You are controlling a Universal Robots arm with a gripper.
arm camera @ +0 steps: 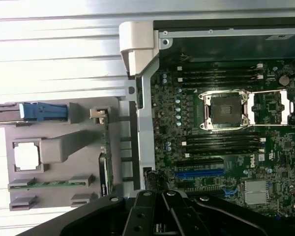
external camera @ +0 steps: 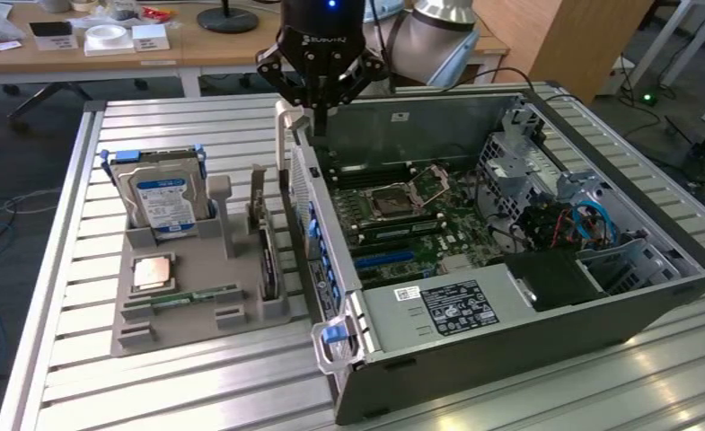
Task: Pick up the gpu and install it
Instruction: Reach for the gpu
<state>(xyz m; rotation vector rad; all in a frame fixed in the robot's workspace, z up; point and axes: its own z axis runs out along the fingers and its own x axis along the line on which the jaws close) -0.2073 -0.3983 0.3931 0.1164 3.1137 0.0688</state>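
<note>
With gripper (external camera: 320,124) shut and empty, hovering over the computer case (external camera: 508,359) at its rear corner. gpu (arm camera: 107,162) standing edge-up in the grey holder (arm camera: 64,142), along its case-side edge. Probably needing open fingers squared across the thin board.

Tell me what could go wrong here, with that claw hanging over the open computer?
1. The gripper is shut and hangs near the case wall, so dropping straight down might strike metal.
2. The gpu stands on edge in its gray holder, close beside that wall; a grasp may have little room, and a bump could tilt it.
</note>
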